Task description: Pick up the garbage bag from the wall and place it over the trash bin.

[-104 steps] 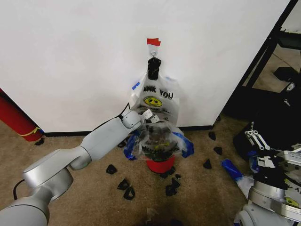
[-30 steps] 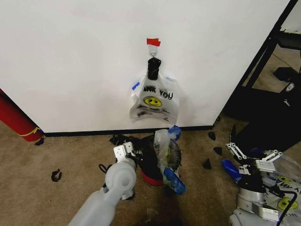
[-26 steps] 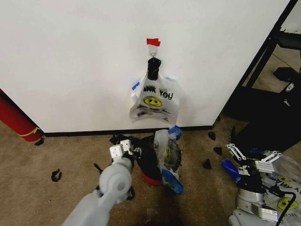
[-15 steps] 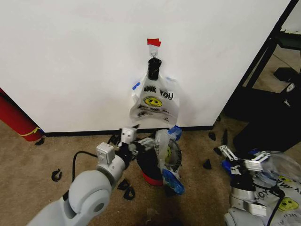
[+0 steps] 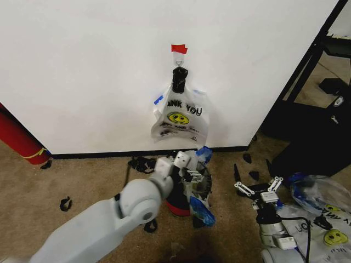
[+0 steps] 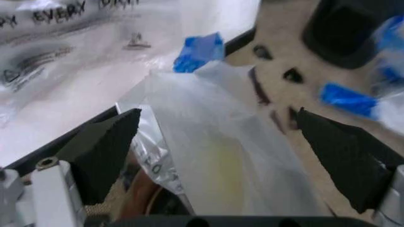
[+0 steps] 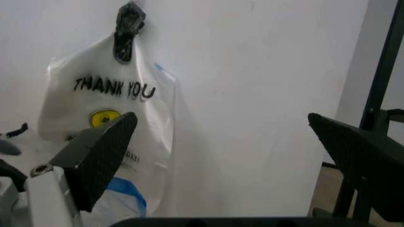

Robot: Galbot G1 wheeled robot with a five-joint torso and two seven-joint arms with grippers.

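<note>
Head view: the small round black wire-mesh trash bin with a red base [image 5: 178, 204] stands on the brown carpet floor [image 5: 88, 181] just in front of the large plain white wall [image 5: 82, 66]. A thin see-through whitish plastic garbage bag with blue tape strips [image 5: 198, 186] hangs over the bin's right side, covering only part of the rim. The left gripper [image 5: 186, 167] sits at the bin's top, right against the bag; its jaws look parted, though I cannot tell from here whether they pinch the plastic. On the wall above, a bunch of like-printed "THANK YOU" bags with a black clip [image 5: 178, 118] hangs from a hook under a small red tape piece [image 5: 179, 49]. A long red roll with a yellow band [image 5: 19, 139] leans at the left edge. The right gripper [image 5: 258, 188] hovers well above the floor, well to the right of the bin, jaws spread wide and empty.

Left wrist view: the garbage bag [image 6: 221, 156] lies between the two dark fingers [image 6: 104, 146], which stand wide apart and do not close on it.

Right wrist view: the right gripper's fingers [image 7: 101, 156] are spread wide with nothing between them, facing the clipped bunch of bags [image 7: 110, 109] on the wall [image 7: 265, 94].
</note>
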